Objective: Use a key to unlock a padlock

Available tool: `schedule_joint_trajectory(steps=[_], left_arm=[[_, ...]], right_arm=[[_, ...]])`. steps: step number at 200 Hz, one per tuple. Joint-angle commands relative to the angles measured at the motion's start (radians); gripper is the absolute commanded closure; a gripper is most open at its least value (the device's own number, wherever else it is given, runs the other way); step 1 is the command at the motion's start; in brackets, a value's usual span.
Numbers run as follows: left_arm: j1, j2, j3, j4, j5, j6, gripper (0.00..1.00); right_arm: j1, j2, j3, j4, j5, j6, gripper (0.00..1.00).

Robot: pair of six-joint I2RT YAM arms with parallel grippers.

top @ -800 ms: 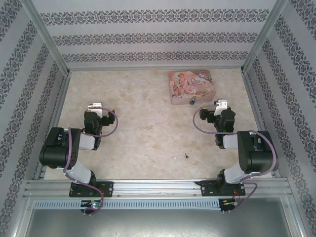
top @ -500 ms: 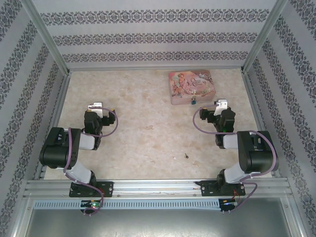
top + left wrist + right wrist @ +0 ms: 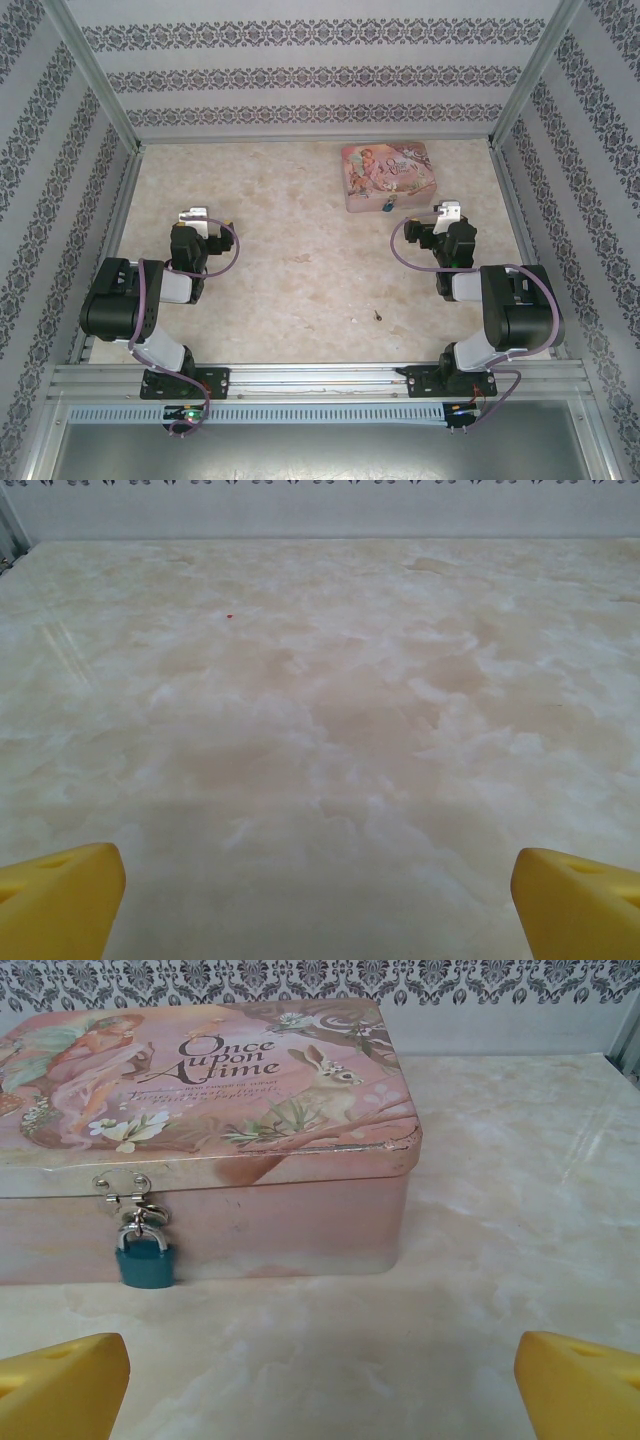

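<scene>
**Cut off or too small**

The pink tin (image 3: 200, 1140) runs off the right wrist view's left edge. From above, the padlock (image 3: 388, 207) at the pink tin's front is a speck. The key (image 3: 377, 316), well in front of it, is a shapeless dark sliver.

table (image 3: 330, 700): marble-look top; smooth; faint sheen
tin (image 3: 250, 1220): pink printed metal; satin gloss; lid edge scuffed
padlock (image 3: 145, 1263): blue body, smooth, semi-matt; bright bare metal above
my right fingertips (image 3: 60, 1385): yellow; matt; plastic-looking
my left fingertips (image 3: 55, 900): same
walls (image 3: 300, 75): patterned, matt
</scene>
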Motion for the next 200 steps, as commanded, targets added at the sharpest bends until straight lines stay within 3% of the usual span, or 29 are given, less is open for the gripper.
schedule_joint_trajectory(steps=[1,43,67,110,149,174,200], left_arm=[[0.010,-0.008,0.018,-0.018,0.011,0.019,0.01],[0.010,-0.096,-0.004,-0.046,0.005,0.018,0.01],[0.011,-0.279,0.034,-0.263,-0.027,-0.009,0.01],[0.010,-0.485,0.182,-0.660,0.017,-0.257,0.01],[0.007,-0.435,0.326,-0.935,0.161,-0.558,0.01],[-0.041,-0.345,0.357,-0.916,0.282,-0.687,0.00],[-0.180,-0.237,0.419,-0.860,0.279,-0.716,0.01]], right_arm=[[0.010,0.002,0.017,0.001,0.015,0.016,0.02],[0.000,-0.064,0.024,-0.057,0.034,0.035,0.02],[-0.003,-0.201,0.052,-0.243,0.047,0.051,0.01],[-0.018,-0.385,0.169,-0.606,0.000,0.162,0.02],[-0.126,-0.344,0.335,-0.846,-0.234,0.366,0.02],[-0.190,-0.249,0.411,-0.869,-0.355,0.493,0.02],[-0.211,-0.113,0.497,-0.879,-0.380,0.521,0.02]])
